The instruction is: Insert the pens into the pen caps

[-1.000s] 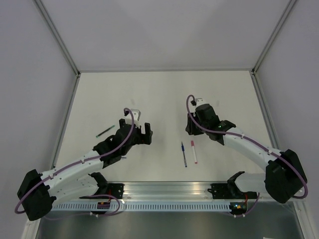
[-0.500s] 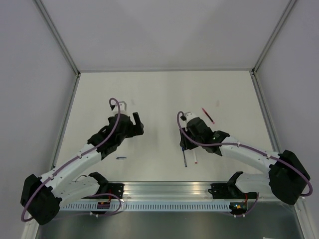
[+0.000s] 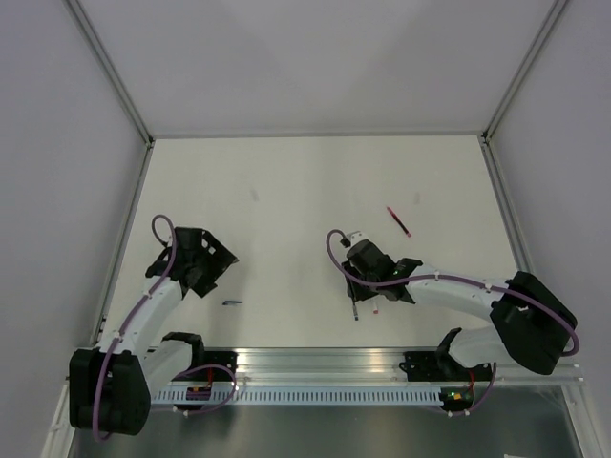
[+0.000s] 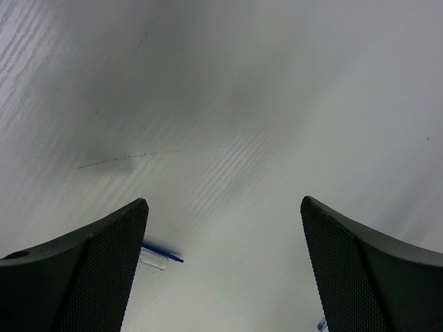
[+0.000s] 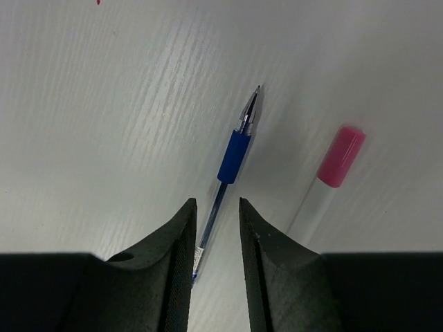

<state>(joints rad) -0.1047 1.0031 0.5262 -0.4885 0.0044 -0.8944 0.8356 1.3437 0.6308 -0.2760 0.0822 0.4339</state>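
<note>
The left gripper (image 4: pixel 223 202) hangs over the table (image 4: pixel 277 104) with its fingers spread wide, holding nothing. A blue pen cap (image 4: pixel 154 256) lies at the lower left of the left wrist view, just beside the finger on that side. The right gripper (image 5: pixel 217 201) has its fingers narrowly parted astride the blue pen (image 5: pixel 234 155); the gap is wider than the barrel, and no grip shows. The white pen (image 5: pixel 339 158), pink-ended, lies just right of the blue one. The red pen (image 3: pixel 399 221) lies right of centre in the overhead view, well apart.
</note>
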